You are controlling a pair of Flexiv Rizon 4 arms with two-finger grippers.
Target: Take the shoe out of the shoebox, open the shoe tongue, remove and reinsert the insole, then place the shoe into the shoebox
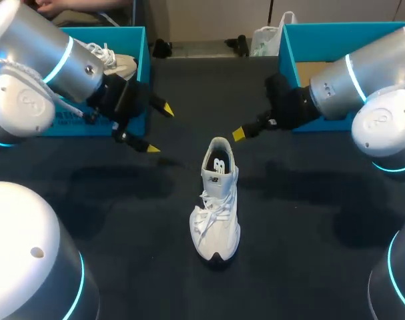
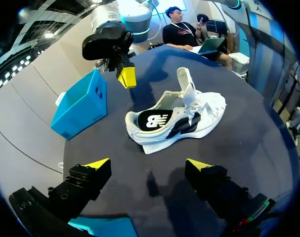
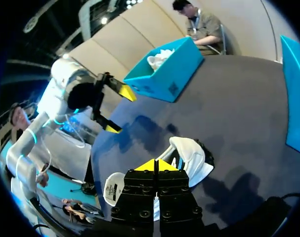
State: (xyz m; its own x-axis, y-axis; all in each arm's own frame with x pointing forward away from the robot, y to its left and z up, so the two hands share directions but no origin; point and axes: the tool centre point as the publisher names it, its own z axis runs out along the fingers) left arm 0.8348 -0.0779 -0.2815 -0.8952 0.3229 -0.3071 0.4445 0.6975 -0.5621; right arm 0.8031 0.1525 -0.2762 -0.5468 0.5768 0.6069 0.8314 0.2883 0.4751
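White shoe [image 1: 215,207] upright mid worktop [image 1: 309,220], outside both boxes, toe toward robot, tongue standing up, dark insole [image 2: 152,121] visible inside. Left gripper [image 1: 157,128] off to shoe's left by left shoebox [image 1: 141,50], fingers wide apart, holding nothing. Right gripper [image 1: 239,133] near heel, not touching, fingers pressed together, empty. Second shoe [image 1: 119,63] sitting in left shoebox.

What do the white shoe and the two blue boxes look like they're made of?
The shoe looks like soft, matte white fabric with woven laces; the dark toe tip seems rubbery. The left box and right box look like stiff cardboard coated matte blue: thin flat walls, sharp corners, plain brown showing inside the right one.
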